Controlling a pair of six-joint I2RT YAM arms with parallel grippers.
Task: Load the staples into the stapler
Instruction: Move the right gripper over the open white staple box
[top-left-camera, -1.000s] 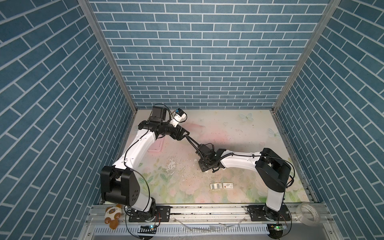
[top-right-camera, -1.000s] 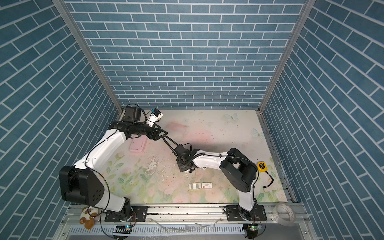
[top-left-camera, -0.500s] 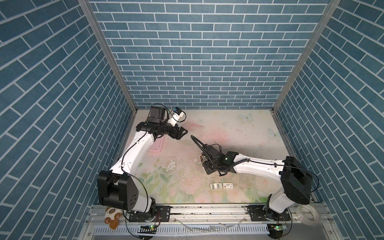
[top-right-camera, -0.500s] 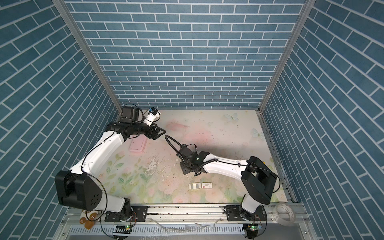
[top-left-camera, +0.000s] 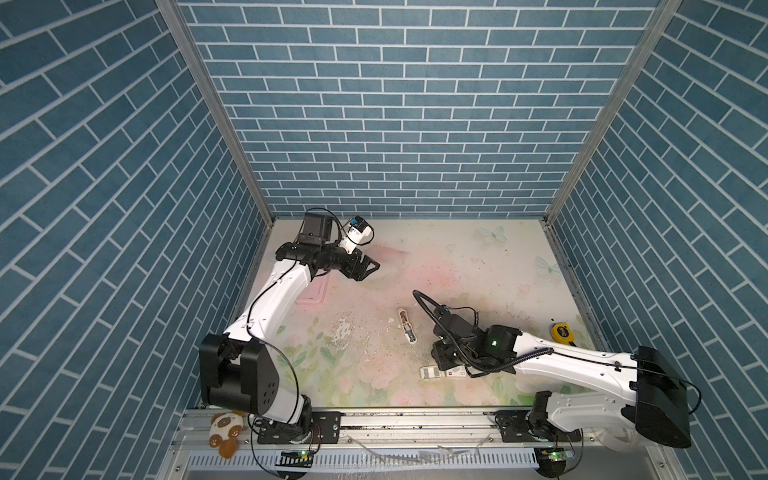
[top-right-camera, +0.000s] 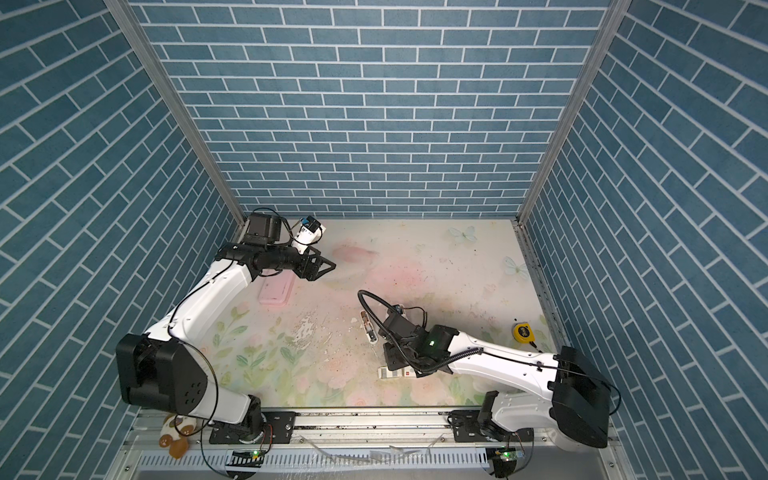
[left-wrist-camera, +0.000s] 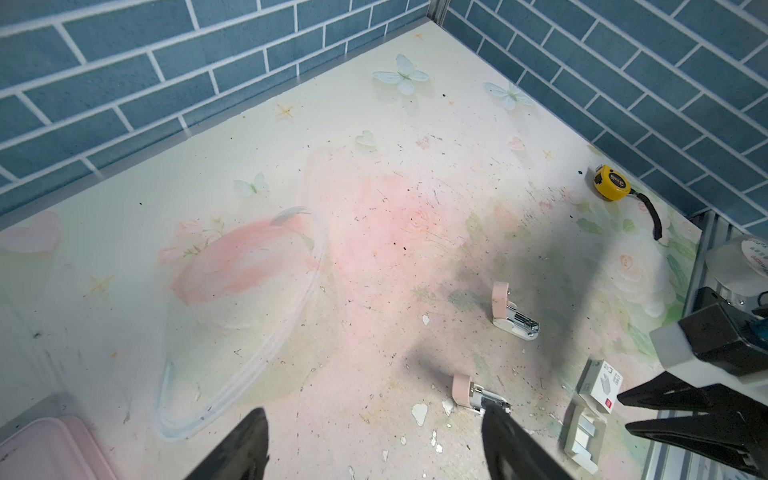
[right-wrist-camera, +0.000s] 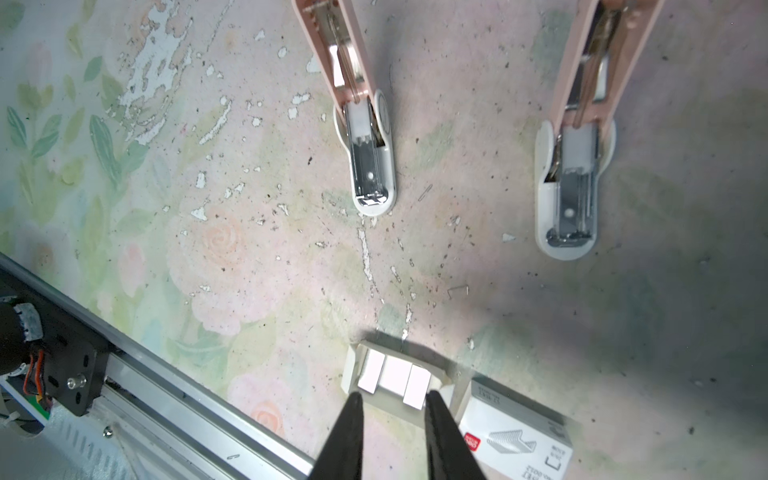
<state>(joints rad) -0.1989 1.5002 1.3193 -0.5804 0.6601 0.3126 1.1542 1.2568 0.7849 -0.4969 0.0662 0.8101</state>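
Stapler (top-left-camera: 406, 326) lies mid-bench (top-left-camera: 478, 266), top flipped back so the magazine is bare for loading. Staples (right-wrist-camera: 392, 376) sit in their tray (right-wrist-camera: 348, 372) near the front edge, sleeve (right-wrist-camera: 515, 432) just beside. My right jaws hang over the strips, narrow gap, gripping nothing I can see. Left jaws wide, empty, up by the back-left corner, clear.

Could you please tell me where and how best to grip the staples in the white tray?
Probably from above, across the long sides of an outer strip of the staples: they lie flat, side by side in the open tray.
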